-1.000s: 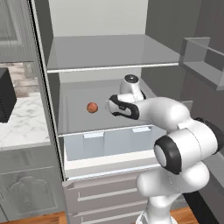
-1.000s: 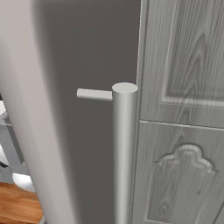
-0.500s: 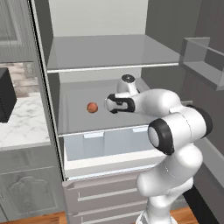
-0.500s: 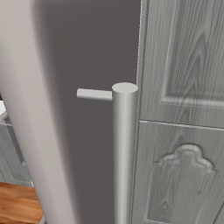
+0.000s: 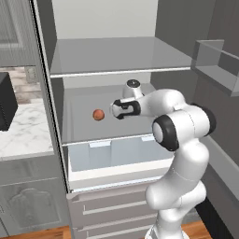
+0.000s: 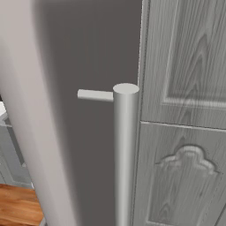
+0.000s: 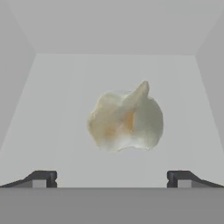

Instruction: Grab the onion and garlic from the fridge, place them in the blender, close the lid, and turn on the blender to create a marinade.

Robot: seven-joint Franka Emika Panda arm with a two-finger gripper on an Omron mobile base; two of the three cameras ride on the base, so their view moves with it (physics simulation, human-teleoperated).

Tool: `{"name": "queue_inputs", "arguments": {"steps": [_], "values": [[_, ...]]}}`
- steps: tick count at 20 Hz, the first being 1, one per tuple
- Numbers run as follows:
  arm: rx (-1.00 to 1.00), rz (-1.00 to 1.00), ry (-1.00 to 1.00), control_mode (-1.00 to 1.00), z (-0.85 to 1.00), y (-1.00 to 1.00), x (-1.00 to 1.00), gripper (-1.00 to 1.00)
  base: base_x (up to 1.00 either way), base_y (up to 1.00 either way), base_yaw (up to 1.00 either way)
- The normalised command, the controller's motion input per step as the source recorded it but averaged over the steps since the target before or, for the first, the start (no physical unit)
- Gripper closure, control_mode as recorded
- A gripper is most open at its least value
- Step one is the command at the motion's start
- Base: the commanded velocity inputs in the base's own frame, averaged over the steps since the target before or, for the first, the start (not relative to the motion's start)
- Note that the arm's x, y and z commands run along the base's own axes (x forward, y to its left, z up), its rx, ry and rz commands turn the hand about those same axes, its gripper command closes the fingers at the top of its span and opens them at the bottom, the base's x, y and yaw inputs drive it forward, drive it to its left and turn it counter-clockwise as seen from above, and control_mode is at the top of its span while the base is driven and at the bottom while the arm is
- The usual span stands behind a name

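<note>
While the arm reaches into the open fridge (image 5: 56, 140) at middle-shelf level, the gripper (image 7: 112, 178) points straight at the garlic (image 7: 126, 122). Jaws spread wide, nothing between them. Fingertips (image 7: 41, 178) sit low at both sides of the hand view, with the garlic ahead of them and centred in the gap, slightly toward the right tip, not touching either one. Garlic rests on the pale shelf floor, a lumpy cream bulb with a point sticking up and an orange-tinted crease. Shelf walls close in on both sides of the hand, back wall beyond the bulb.

From the left base view, the gripper (image 5: 117, 110) is seen from behind, level with the same shelf. Onion (image 5: 98, 115) lies just to the hand's left on that shelf, apart from it, small and reddish-orange. A translucent shelf (image 5: 116, 58) spans above the hand. Below it, the clear bins sit shut, with grey drawers under them. A black appliance (image 5: 7, 107) sits on the marble counter (image 5: 25, 135) well off to the hand's left, outside the fridge.

Right base view: fridge door close up, its round handle bar (image 6: 125, 154) upright, with a panelled cabinet front (image 6: 185, 110) beside it.
</note>
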Motion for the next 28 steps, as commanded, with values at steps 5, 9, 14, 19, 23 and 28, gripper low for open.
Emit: {"name": "queue_inputs", "arguments": {"steps": [5, 9, 14, 19, 23, 28], "values": [[0.0, -0.03, 0.0, -1.0, -0.17, 0.0, 0.3, -1.0, 0.0, 0.0, 0.0], [0.0, -0.03, 0.0, -1.0, -0.2, 0.0, 0.26, -1.0, 0.0, 0.0, 0.0], [0.0, -0.03, 0.0, -1.0, -0.18, 0.0, 0.3, -1.0, 0.0, 0.0, 0.0], [0.0, -0.01, 0.0, -1.0, -0.27, 0.0, 0.06, 1.0, 0.0, 0.0, 0.0], [0.01, 0.0, 0.0, -1.0, -0.14, 0.0, -0.06, 1.0, 0.0, 0.0, 0.0], [0.0, 0.0, 0.0, -1.0, 0.0, 0.0, -0.16, 1.0, 0.0, 0.0, 0.0]]}}
